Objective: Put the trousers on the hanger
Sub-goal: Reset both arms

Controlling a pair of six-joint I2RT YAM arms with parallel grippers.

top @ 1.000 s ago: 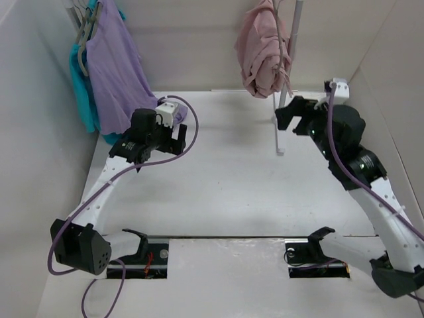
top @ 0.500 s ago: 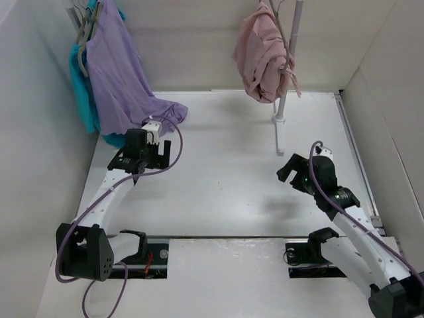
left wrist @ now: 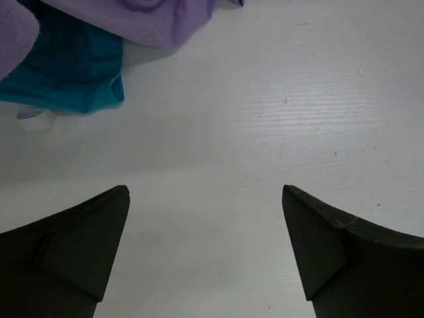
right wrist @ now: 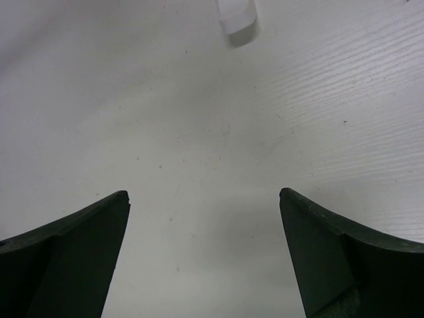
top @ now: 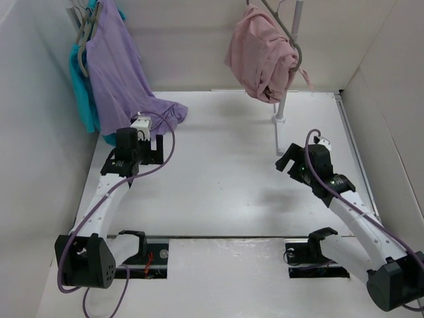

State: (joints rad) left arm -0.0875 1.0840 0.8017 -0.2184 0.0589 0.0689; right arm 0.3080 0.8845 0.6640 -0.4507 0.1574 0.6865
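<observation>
Top external: showing crumpled pink fabric trousers draped on thin grey triangular hanger; recording black left gripper and black right gripper gaping apart, gripping nothing, above white table.

Robot lab test cell, no home: bare white table boxed in by plain white panels, left arm and right arm bolted at 6 o'clock, purple cable running loose, white pole stand at 1 o'clock.

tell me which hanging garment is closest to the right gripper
The pink trousers, bunched on the thin grey hanger at the white pole, just beyond the right gripper; the purple shirt and teal shirt hang far left.
</observation>
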